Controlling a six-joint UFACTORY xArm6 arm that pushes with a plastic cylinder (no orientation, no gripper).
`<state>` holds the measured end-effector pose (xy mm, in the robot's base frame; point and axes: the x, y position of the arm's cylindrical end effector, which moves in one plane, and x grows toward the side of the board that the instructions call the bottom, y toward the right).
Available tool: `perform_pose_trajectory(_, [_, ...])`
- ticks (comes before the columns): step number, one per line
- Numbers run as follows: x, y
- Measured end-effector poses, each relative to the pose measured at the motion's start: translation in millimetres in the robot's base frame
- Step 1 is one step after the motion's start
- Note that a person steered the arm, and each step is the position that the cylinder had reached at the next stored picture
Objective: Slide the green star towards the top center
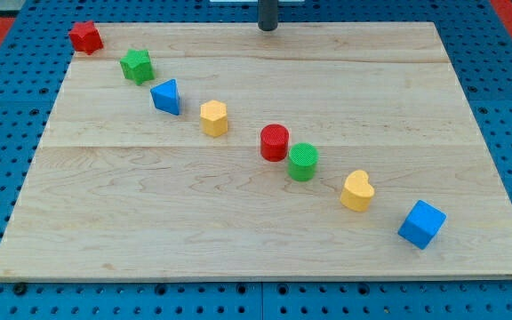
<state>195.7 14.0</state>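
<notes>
My tip (268,28), the bare lower end of the straight dark rod, is hovering at the board's 12 o'clock edge, holding nothing and touching no block. The green star-shaped plastic block (137,66) is sitting well apart from it, toward 10 o'clock on the pale wooden board (238,231), between the red star-shaped block (85,37) and the blue triangular block (166,96).

Risk, as I am judging it: an off-centre push is likely to be spinning the star off my tip, or sweeping the blue triangle along.

The star is looking roughly symmetric, showing no clear long axis; its pointing direction cannot be told.
</notes>
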Motion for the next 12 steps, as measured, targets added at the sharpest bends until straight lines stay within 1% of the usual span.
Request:
perform_pose_trajectory(1, [0, -63])
perform_pose_trajectory(2, [9, -140])
perform_pose_trajectory(3, [46, -170])
perform_pose_trajectory(4, [52, -205])
perform_pose_trajectory(5, [85, -226])
perform_pose_trajectory(6, [90, -238])
perform_pose_trajectory(7, [98, -170])
perform_pose_trajectory(8, [98, -63])
perform_pose_trajectory(9, [88, -71])
perform_pose_trajectory(10, [114, -111])
perform_pose_trajectory(11, [142, -87])
perform_pose_trajectory(12, [142, -2])
